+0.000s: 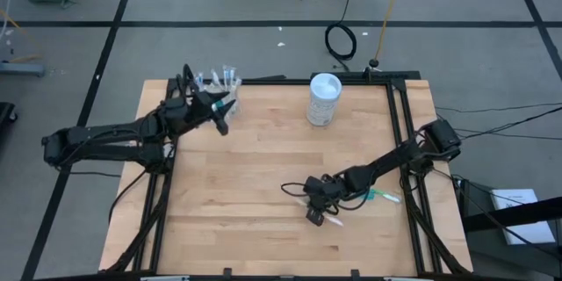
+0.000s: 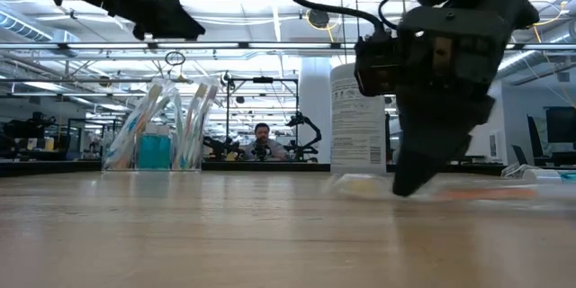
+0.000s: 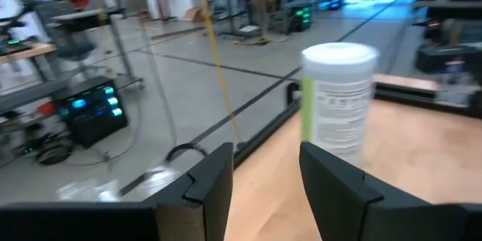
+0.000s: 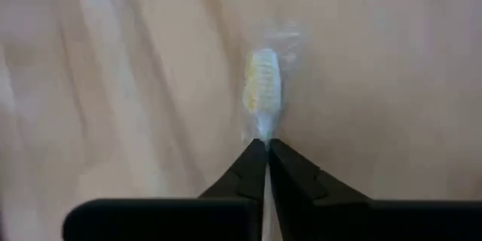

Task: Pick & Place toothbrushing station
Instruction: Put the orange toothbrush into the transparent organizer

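Observation:
A small clear cup point(image 1: 217, 80) holding several pale toothbrushes and a blue tube stands at the table's far left edge; it also shows in the low view point(image 2: 155, 140). My left gripper point(image 1: 221, 116) hovers open and empty just near of the cup, above the table. My right gripper point(image 1: 316, 213) is down at the table's near middle, shut on a pale toothbrush in a clear wrapper point(image 4: 262, 90). A second toothbrush with a green accent point(image 1: 383, 197) lies flat on the table beside my right arm. My right gripper pinches the toothbrush's neck point(image 4: 261, 134), just behind the bristle head, between its two fingertips. The fingers come from above, pointing down. The toothbrush lies about level at the table top point(image 2: 468, 193), with its head sticking out past the fingers.
A larger white cylindrical container point(image 1: 323, 98) stands upright at the table's far middle, also in the left wrist view point(image 3: 337, 98). Black frame rails run along the table's edges point(image 1: 397, 132). A person sits in the room beyond the table point(image 2: 261, 142).

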Robot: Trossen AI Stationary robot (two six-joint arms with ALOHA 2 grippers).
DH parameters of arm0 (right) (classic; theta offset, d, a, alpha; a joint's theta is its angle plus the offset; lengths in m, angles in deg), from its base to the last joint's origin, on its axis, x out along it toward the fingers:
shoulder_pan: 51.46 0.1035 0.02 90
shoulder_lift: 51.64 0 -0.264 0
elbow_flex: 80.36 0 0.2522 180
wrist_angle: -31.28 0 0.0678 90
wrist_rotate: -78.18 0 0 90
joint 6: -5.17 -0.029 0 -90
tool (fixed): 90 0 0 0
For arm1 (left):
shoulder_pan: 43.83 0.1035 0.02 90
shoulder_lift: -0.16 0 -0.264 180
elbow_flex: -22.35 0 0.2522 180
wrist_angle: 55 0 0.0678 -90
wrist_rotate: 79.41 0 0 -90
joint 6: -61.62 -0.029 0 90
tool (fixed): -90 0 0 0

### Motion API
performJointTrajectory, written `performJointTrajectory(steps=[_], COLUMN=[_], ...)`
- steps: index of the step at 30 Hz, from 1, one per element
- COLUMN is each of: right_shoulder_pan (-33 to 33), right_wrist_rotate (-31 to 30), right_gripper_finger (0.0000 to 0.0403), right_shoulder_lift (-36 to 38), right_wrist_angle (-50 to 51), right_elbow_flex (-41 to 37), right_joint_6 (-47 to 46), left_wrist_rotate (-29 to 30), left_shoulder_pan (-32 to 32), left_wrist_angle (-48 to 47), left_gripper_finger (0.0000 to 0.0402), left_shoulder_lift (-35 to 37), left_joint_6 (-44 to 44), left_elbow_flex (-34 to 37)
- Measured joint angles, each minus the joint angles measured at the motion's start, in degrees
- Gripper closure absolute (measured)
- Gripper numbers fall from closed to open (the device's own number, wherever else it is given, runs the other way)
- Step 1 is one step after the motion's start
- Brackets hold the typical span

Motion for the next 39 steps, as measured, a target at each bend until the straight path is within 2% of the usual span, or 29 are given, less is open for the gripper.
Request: performJointTrajectory(steps=[3, 8, 13, 17, 21, 25, 31, 39], right_shoulder_pan=[-1.5, -6.1, -12.4, -17.5, -21.4, -24.0, -25.1, -25.1], right_wrist_rotate=[-2.4, -2.3, -2.1, -2.1, -2.1, -2.0, -1.9, -1.9], right_gripper_finger=[0.0392, 0.04, 0.0402, 0.0402, 0.0402, 0.0402, 0.0403, 0.0403], right_shoulder_lift=[0.3, 0.6, 4.5, 8.3, 10.8, 11.8, 11.8, 11.8], right_wrist_angle=[-4.6, -18.3, -26.1, -31.3, -36.6, -38.6, -38.7, -40.7], right_elbow_flex=[-0.2, -0.1, 0.0, -0.1, 0.0, 0.0, 0.0, 0.0], right_joint_6=[3.7, 17.0, 31.0, 40.1, 47.4, 49.4, 51.5, 53.3], left_wrist_rotate=[-3.1, -11.1, -20.9, -26.0, -26.0, -25.8, -26.8, -27.7], left_shoulder_pan=[-1.4, -2.9, -3.8, -4.0, -4.0, -4.0, -4.2, -5.5], left_wrist_angle=[0.8, 1.4, 1.1, -0.1, -0.9, 1.4, 8.8, 24.0], left_gripper_finger=[0.0245, 0.0245, 0.0245, 0.0245, 0.0245, 0.0245, 0.0245, 0.0245], left_shoulder_lift=[0.0, 0.0, 0.0, 0.0, 0.0, -2.3, -12.5, -25.3], left_joint_6=[0.0, -1.8, -3.0, -3.0, -1.6, 0.2, 1.5, 5.1], left_elbow_flex=[0.0, 0.0, 0.0, 0.0, 0.0, -0.1, -0.1, 0.0])
